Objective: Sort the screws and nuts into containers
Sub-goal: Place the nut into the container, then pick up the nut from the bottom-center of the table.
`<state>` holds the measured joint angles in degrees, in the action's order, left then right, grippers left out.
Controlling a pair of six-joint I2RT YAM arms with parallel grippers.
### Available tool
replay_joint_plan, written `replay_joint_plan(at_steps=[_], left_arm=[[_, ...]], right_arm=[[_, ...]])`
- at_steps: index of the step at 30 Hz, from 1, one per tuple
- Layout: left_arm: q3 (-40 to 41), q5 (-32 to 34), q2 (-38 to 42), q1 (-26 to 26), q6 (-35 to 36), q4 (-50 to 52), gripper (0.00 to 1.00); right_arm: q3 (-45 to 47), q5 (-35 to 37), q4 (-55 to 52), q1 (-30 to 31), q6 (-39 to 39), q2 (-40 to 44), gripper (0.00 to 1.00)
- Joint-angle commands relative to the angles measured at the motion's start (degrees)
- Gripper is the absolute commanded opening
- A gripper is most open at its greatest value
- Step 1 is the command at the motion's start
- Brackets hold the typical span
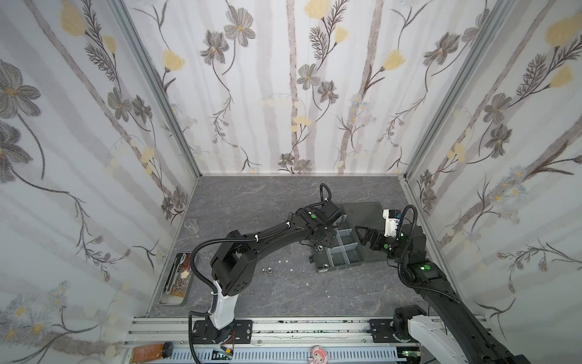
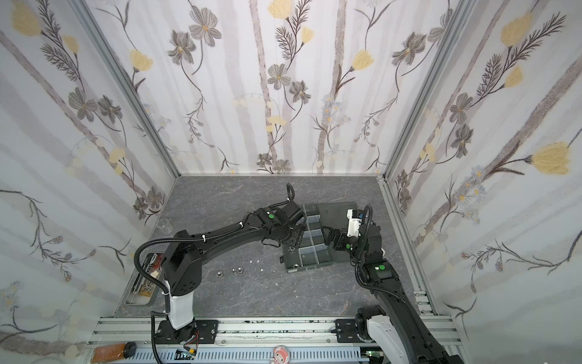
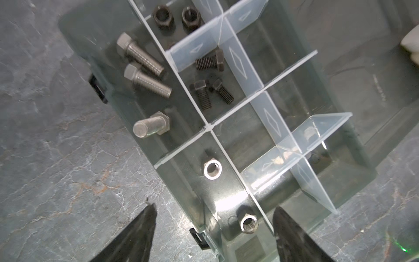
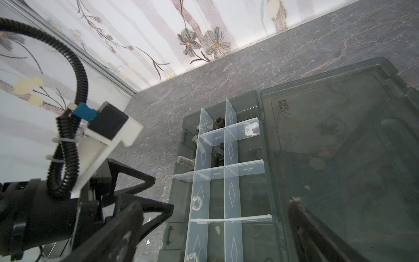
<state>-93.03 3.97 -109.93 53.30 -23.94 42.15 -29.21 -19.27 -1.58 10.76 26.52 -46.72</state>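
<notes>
- Organiser box (image 1: pixel 338 270) sits open on the right half of the desk (image 1: pixel 283 299), its lid (image 1: pixel 362 214) laid flat on the box's right side.
- Inside, three screws (image 3: pixel 147 80) share one of the compartments (image 3: pixel 246 68) in the left row. Two nuts (image 3: pixel 212 169) lie in the same row in front of them, across a divider.
- Three more screws (image 3: pixel 201 94) lie in the middle row, just right of the first three, with two more nuts (image 3: pixel 163 15) one compartment behind.
- Three loose nuts (image 2: pixel 233 271) rest on the desk left of the box, level with its front edge.
- A cup (image 1: pixel 192 225) stands at the desk's left edge, and a tray (image 1: pixel 171 297) lies along that edge in front of it.
</notes>
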Motion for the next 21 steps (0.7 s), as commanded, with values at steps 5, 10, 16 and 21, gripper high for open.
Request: replay_joint_plan(at_steps=[5, 10, 16, 21], left_arm=[[2.52, 5.35, 7.18, -1.36, 0.44, -2.27, 0.99], [8.91, 4.08, 14.32, -4.98, -0.39, -5.49, 1.0], [18.28, 1.54, 23.04, -11.53, -2.1, -9.46, 1.0], [27.99, -1.92, 29.99, -17.43, -4.14, -13.88, 1.0]], right_arm=[[-2.05, -3.06, 0.74, 0.99, 0.44, -0.66, 0.97], [-4.94, -0.01, -1.65, 6.99, -0.59, -3.99, 0.96], [-10.27, 5.79, -4.11, 17.22, -1.72, -10.53, 0.95], [-17.46, 9.81, -7.5, 25.25, -4.23, -17.71, 0.89]])
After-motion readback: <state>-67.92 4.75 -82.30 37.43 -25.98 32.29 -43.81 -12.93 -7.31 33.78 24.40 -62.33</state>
